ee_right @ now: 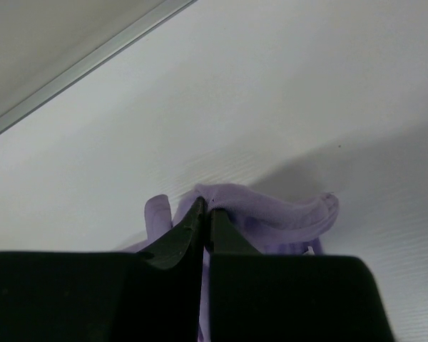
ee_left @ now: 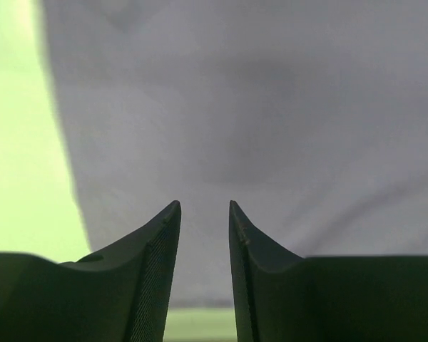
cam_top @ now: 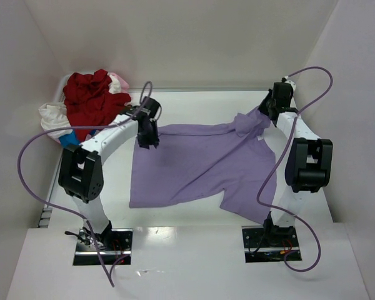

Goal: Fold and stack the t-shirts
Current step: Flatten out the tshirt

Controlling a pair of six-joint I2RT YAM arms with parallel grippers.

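Note:
The lavender-purple t-shirt (cam_top: 200,164) lies spread on the table between the arms. My right gripper (cam_top: 267,111) is shut on its far right part, pinching a bunched fold of purple cloth (ee_right: 271,214) and lifting it a little. My left gripper (cam_top: 147,139) hovers over the shirt's far left corner with its jaws open and empty; purple cloth (ee_left: 271,128) fills the left wrist view beyond the fingertips. The red t-shirt (cam_top: 90,97), the white one (cam_top: 52,117) and the pale pink one (cam_top: 120,81) lie heaped at the far left.
The heap sits in the back left corner against the white enclosure walls. A blue bit (cam_top: 69,139) shows under the heap. Purple cables loop from both arms. A metal strip (ee_right: 78,68) runs along the table's far edge.

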